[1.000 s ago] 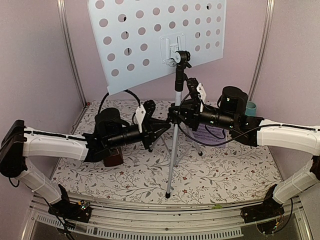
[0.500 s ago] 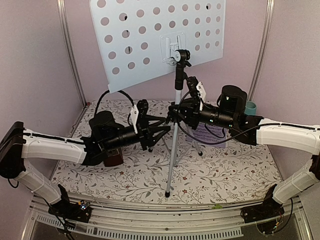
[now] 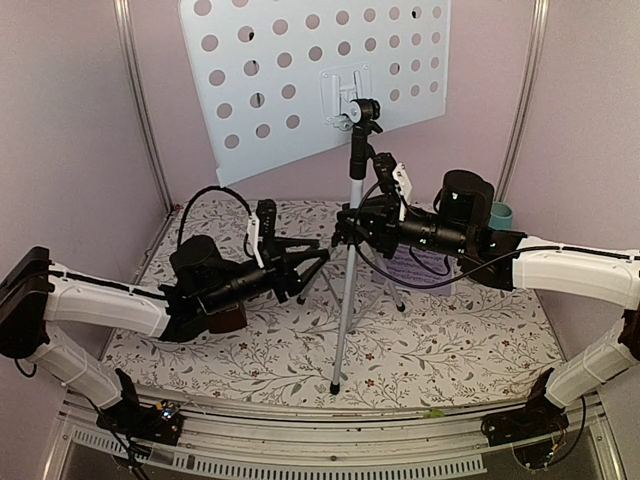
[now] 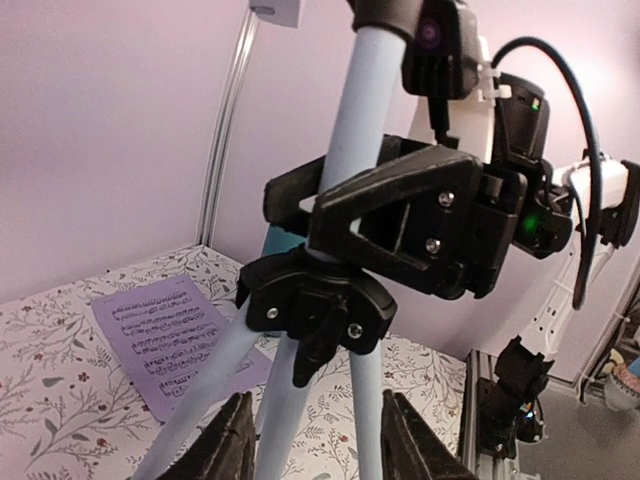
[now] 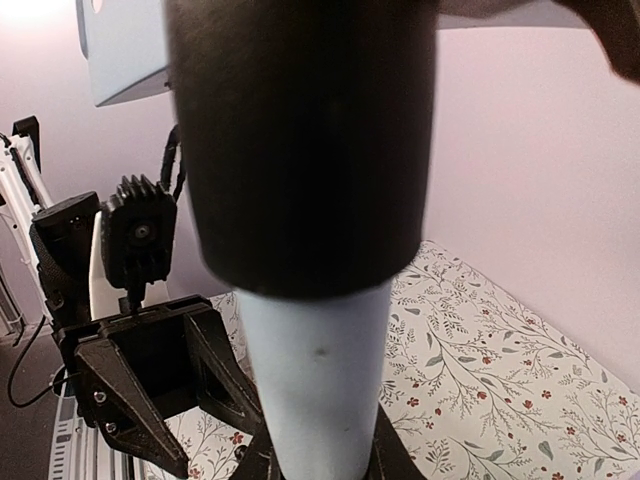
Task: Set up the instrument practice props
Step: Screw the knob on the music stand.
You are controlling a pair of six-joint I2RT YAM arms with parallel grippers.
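Note:
The music stand (image 3: 315, 75), a pale-blue perforated plate on a silver pole (image 3: 348, 285) with tripod legs, stands upright mid-table. My right gripper (image 3: 346, 228) is shut on the pole just above the black leg hub; the pole (image 5: 320, 370) fills the right wrist view. My left gripper (image 3: 318, 256) is open, just left of the legs and apart from them. In the left wrist view the hub (image 4: 315, 310) and legs stand beyond my open fingers (image 4: 236, 440). A lilac sheet-music page (image 4: 170, 340) lies flat at the back right (image 3: 428, 268). The dark-red-brown metronome (image 3: 228, 318) sits under my left arm.
A teal cup (image 3: 502, 215) stands at the back right behind my right arm. Lilac walls with metal posts (image 3: 140, 110) close in the floral-patterned table (image 3: 450, 340). The tripod's front foot (image 3: 334, 388) rests near the table's near edge.
My left arm has drawn back to the left, away from the stand's pole and legs. My right gripper still holds the pole, and the stand stays upright.

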